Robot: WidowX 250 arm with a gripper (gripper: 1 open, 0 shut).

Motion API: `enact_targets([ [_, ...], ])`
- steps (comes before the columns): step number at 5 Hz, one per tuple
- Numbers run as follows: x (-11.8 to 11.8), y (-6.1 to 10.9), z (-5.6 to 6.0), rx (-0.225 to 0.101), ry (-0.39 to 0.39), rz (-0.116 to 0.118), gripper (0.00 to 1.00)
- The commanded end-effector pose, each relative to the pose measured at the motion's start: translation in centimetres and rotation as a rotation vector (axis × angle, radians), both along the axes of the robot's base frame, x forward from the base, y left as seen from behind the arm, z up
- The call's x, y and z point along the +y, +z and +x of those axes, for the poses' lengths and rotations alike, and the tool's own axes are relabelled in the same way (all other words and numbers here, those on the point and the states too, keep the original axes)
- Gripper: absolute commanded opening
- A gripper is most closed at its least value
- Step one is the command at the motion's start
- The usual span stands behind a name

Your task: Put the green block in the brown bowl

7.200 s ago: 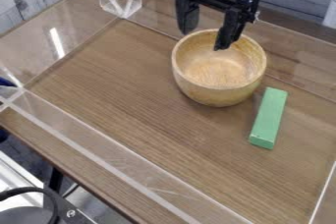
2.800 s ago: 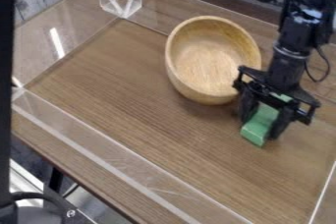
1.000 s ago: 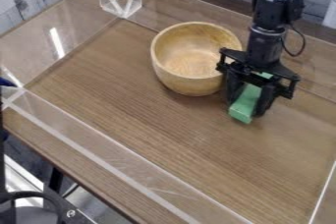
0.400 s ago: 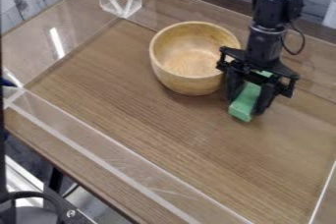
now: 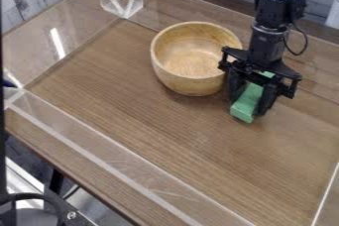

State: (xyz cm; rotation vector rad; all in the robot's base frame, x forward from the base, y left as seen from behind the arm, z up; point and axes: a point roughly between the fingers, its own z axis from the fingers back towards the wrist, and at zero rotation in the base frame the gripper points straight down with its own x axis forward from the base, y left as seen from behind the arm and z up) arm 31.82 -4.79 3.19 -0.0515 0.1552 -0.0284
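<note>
No readable writing or labels anywhere. Black gripper (image 5: 255, 99) pointing straight down, fingers clamped on the green block (image 5: 248, 105), block's lower end on the wooden table (image 5: 133, 101), just right of the brown bowl (image 5: 196, 59).

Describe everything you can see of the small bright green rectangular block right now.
The small bright green rectangular block is a plain, matte bar, looking like painted wood or plastic. It sits low on the wooden tabletop, just right of the round tan wooden bowl and outside it. The black gripper points straight down with its fingers shut on the block's sides, hiding its upper part; only the near end shows clearly.
</note>
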Motion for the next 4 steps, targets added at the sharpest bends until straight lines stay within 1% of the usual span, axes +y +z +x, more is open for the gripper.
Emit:
enact_targets([
  [1, 0.4, 1.22, 1.08, -0.053, -0.001, -0.009, 0.0],
  [4, 0.34, 1.28, 1.04, -0.058, -0.017, -0.014, 0.0],
])
